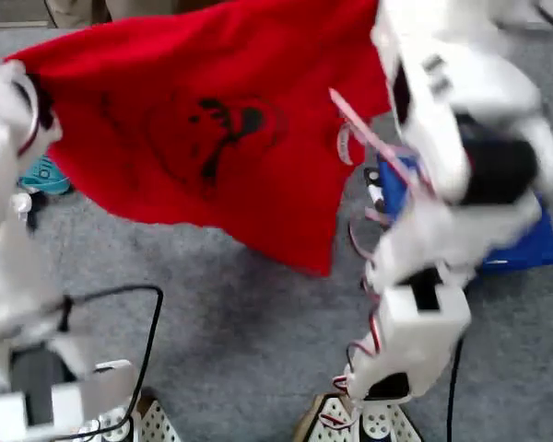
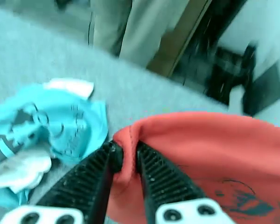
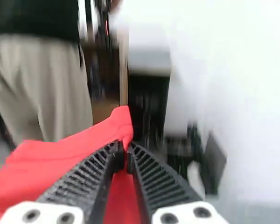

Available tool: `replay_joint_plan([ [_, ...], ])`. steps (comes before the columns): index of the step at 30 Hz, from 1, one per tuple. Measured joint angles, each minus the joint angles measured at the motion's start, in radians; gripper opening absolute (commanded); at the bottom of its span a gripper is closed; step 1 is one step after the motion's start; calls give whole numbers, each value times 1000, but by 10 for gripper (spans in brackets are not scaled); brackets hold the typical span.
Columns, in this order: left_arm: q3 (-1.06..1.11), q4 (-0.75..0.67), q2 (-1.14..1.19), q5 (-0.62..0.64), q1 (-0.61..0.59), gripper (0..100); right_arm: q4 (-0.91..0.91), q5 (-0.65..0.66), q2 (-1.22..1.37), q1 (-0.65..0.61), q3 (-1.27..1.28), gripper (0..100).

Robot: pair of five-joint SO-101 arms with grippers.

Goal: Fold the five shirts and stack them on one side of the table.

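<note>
above the grey counter (image 1: 249,350) the red shirt (image 1: 212,138) hangs spread wide, the left pincer (image 2: 126,158) clenched on one corner, the right pincer (image 3: 125,156) clenched on another, probably to flatten it for folding; a turquoise shirt (image 2: 51,126) lies crumpled nearby.

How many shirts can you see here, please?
3: red shirt held up by left gripper and right gripper; teal shirt crumpled at the table's left; blue shirt at its right. Others may be hidden.
</note>
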Motion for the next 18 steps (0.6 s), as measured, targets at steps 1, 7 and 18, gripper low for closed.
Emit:
replay_joint_plan([
  [1,29,0,-48,0,-2,27,-9,0,-44,0,0,3],
  [7,350,0,-307,-69,-2,18,-25,0,-230,-2,-20,3],
  [18,832,0,-848,-104,-3,18,133,81,-431,-77,-20,3],
])
